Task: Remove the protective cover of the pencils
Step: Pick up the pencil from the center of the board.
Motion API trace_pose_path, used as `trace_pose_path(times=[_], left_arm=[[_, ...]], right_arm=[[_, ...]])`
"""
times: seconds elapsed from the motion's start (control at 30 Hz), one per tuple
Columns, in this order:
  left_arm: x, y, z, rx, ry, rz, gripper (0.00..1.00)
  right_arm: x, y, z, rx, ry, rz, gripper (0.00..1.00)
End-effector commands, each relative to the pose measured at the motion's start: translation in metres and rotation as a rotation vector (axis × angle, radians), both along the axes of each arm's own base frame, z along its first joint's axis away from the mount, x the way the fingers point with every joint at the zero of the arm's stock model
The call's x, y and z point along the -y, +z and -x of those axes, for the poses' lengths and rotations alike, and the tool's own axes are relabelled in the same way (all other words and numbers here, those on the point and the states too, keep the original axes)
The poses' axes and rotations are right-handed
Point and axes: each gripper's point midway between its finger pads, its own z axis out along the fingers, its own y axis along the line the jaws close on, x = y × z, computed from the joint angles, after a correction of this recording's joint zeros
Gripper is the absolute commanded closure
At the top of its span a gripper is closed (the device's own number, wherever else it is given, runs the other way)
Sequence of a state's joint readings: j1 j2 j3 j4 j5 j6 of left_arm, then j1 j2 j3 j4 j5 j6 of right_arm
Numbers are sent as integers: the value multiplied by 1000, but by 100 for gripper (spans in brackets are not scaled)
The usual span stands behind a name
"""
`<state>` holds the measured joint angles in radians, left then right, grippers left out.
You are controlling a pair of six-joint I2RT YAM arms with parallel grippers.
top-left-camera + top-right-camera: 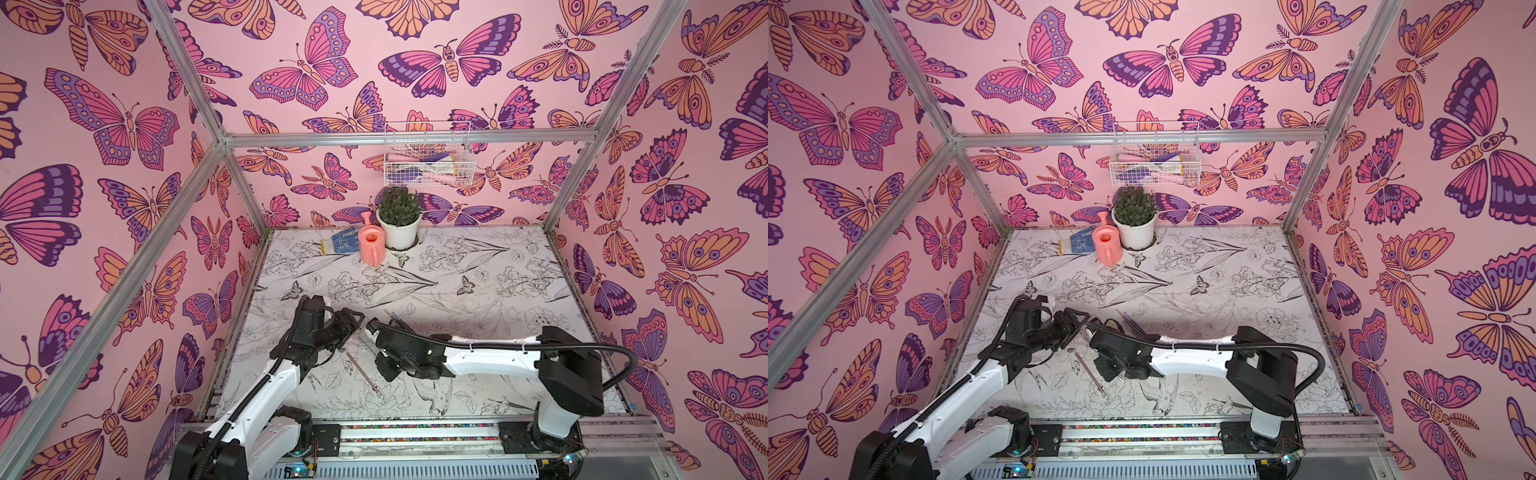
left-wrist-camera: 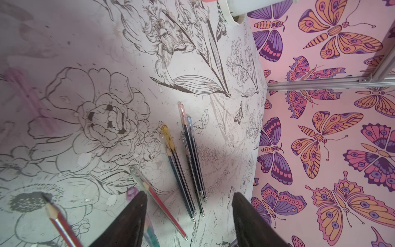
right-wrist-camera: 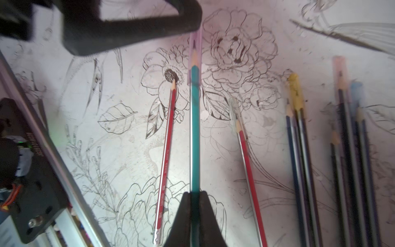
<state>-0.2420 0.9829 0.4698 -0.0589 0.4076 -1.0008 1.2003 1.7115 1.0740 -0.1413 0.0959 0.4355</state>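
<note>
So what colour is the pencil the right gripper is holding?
The pencil is teal, clearest in the right wrist view.

Both arms wore glossy white shells with chunky black joints, the left arm (image 1: pixel 270 386) and the right arm (image 1: pixel 490 360) alike. A black ribbed cable (image 1: pixel 582 345), cinched by white ties, ran along each. The fingers (image 2: pixel 128 222) were dark tapering wedges.

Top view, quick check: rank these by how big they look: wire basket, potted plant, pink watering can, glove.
1. wire basket, though it hangs higher up, likely nearer the camera, which may enlarge it.
2. potted plant.
3. pink watering can and glove: about alike, not ranked.
</note>
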Motion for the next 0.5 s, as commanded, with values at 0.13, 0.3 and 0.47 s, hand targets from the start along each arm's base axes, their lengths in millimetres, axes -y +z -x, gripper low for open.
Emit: trace_pose_path(times=[0.13,0.3,0.47], left_arm=[[12,23,0,88,-45,30,35],[11,29,3,107,-36,36,37],[0,30,7,121,24,23,31]], right_arm=[[7,14,-1,24,-42,-53,98],[10,12,-7,40,-69,-32,99],[12,12,-11,50,-86,-24,99]])
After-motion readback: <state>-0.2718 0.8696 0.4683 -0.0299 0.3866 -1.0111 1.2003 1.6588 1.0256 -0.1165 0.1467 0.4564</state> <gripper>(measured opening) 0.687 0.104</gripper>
